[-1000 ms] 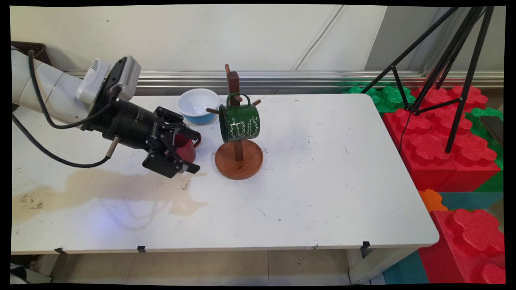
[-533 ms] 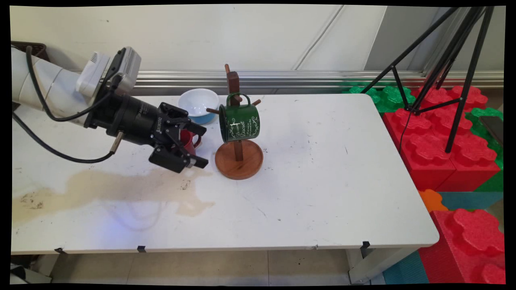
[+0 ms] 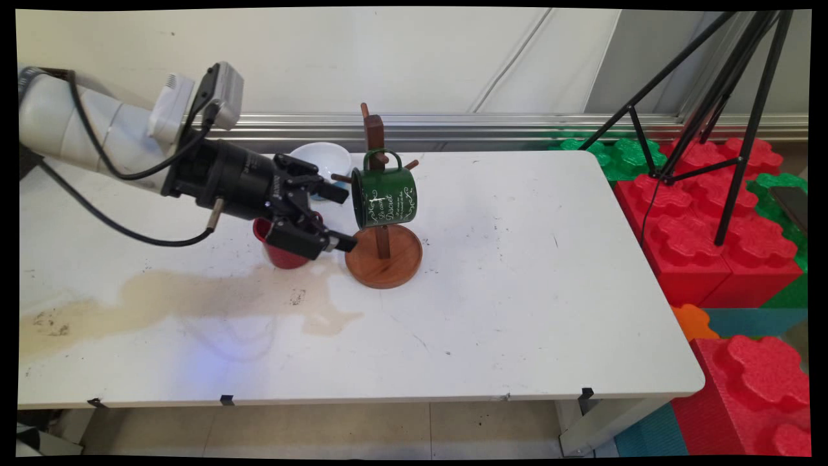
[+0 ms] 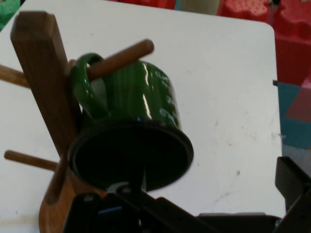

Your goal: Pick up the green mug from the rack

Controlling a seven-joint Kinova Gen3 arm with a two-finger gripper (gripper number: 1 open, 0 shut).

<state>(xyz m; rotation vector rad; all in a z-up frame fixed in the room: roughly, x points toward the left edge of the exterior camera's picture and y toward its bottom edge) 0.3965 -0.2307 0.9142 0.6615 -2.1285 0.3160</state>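
Hand (image 3: 341, 217) spread beside green mug (image 3: 384, 196); red cup (image 3: 279, 246) only in main view.

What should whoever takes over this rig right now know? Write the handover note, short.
Gripper: open, holding nothing, pointing sideways at the green mug, just short of it.
Green mug: hangs by its handle on a peg of the wooden mug rack, mouth facing the gripper.
Red cup: stands on the table under the gripper, partly hidden by it.
White and blue bowl: behind the gripper, near the table's far edge.
Brown stain: on the table, near side, left of the rack.
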